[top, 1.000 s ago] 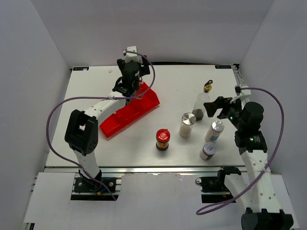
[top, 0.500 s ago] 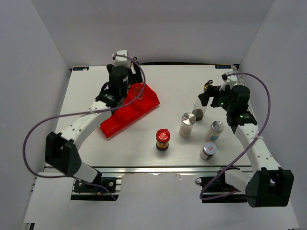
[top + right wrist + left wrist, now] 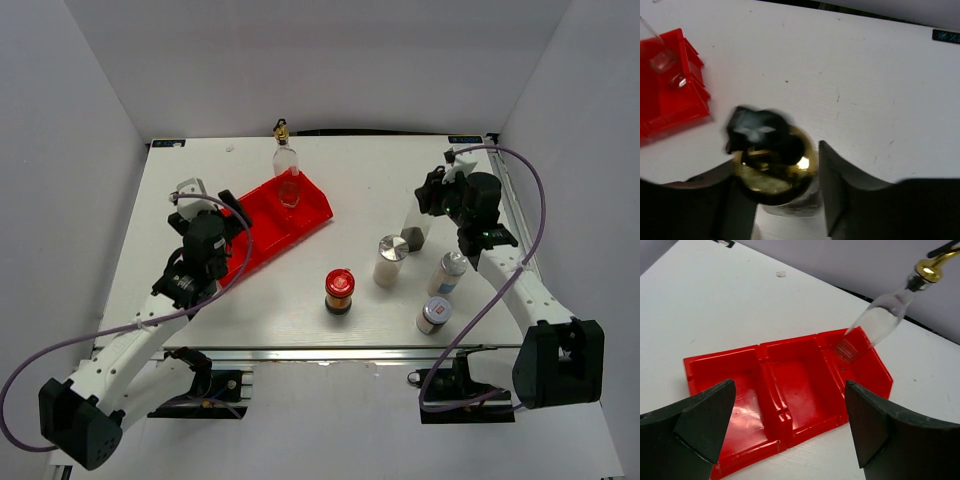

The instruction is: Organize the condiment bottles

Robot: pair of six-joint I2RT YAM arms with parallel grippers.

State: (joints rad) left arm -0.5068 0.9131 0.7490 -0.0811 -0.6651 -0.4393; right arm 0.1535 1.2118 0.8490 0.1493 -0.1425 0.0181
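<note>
Right hand [image 3: 432,192] half-closed round the gold pourer of the glass bottle [image 3: 416,222] near the bench's [image 3: 360,170] right edge, grip can't be told, so I'd squeeze firm & lift straight, w/ left hand [image 3: 787,425] wide open, empty, over the red tray [image 3: 312,206].

A white table [image 3: 380,170] carries a red tray [image 3: 262,245] lying at an angle left of centre. One clear glass bottle [image 3: 288,178] with a gold pourer stands in the tray's far compartment. The left gripper [image 3: 233,226] hangs over the tray's near end with its fingers spread. At the right the second glass bottle [image 3: 417,222] stands with the right gripper [image 3: 436,192] at its top, and whether the fingers clamp it cannot be told. Three white shakers [image 3: 391,261] stand near that bottle, and a red-lidded jar [image 3: 339,290] stands toward the middle.
</note>
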